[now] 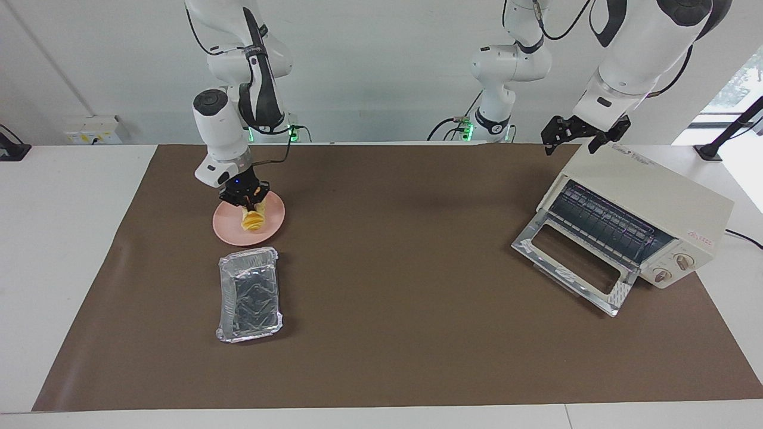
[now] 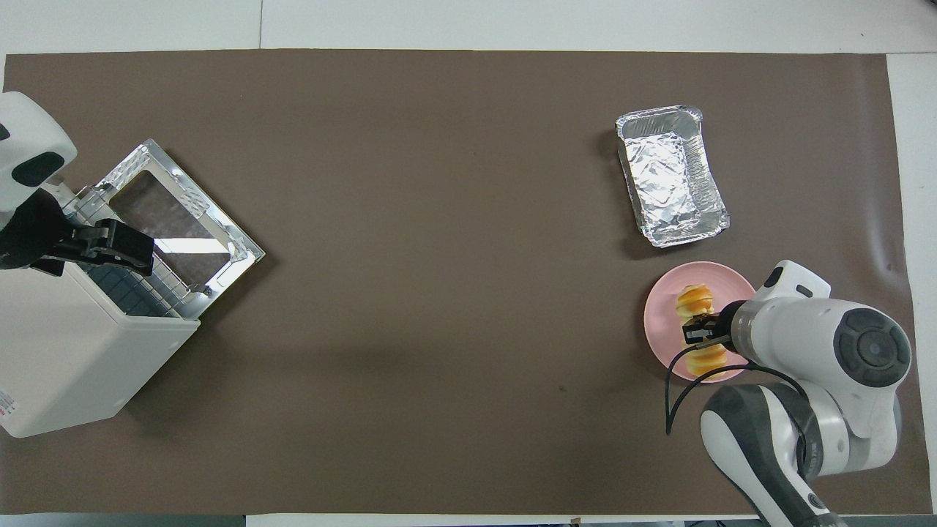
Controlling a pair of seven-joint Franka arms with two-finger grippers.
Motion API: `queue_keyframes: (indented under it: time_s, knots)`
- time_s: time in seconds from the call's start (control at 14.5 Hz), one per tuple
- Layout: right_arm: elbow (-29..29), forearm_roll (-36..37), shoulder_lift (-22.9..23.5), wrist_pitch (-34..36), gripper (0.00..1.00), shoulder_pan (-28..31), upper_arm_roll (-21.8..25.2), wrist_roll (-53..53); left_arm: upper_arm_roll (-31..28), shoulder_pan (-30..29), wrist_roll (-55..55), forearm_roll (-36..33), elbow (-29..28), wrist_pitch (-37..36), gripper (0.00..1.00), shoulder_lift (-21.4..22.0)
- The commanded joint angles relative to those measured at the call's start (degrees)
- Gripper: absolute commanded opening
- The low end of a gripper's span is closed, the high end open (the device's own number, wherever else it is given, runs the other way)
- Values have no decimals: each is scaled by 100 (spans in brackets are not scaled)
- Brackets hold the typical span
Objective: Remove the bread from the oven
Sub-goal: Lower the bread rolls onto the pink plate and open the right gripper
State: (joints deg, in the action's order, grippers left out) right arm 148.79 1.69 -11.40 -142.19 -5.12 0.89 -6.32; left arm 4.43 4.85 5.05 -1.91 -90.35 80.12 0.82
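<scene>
Right gripper (image 1: 250, 201) clamps the bread (image 1: 253, 221) on the pink plate (image 1: 230, 233), just beside the foil tray (image 1: 249, 294). Left gripper (image 1: 577, 134) waits wide over the oven (image 1: 650, 208), well apart.

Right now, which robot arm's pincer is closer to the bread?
The right one. The right pincer is shut on the bread over the pink plate. The left pincer waits, open, over the oven at the table's left-arm end.

Bright, even overhead light; soft shadows, sharp focus, glare on foil tray (image 2: 671, 174).
</scene>
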Motion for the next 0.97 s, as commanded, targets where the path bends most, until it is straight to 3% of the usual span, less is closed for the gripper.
queue_keyframes:
  time_s: [0.0,0.14,0.35,0.9]
  knots:
    - [124,24,-144,-64,41,90,-36,-194,-4,-36,31,77,-159,109,100,156]
    - [80,24,-135,-38,100,99,-36,-185,-4,-36,31,77,-167,109,100,156]
    - [-235,24,5,163,100,108,-36,-229,-4,-36,31,77,-158,109,100,156]
    - [-1965,24,436,1683,100,284,-19,-238,-4,-36,31,77,-167,109,100,156]
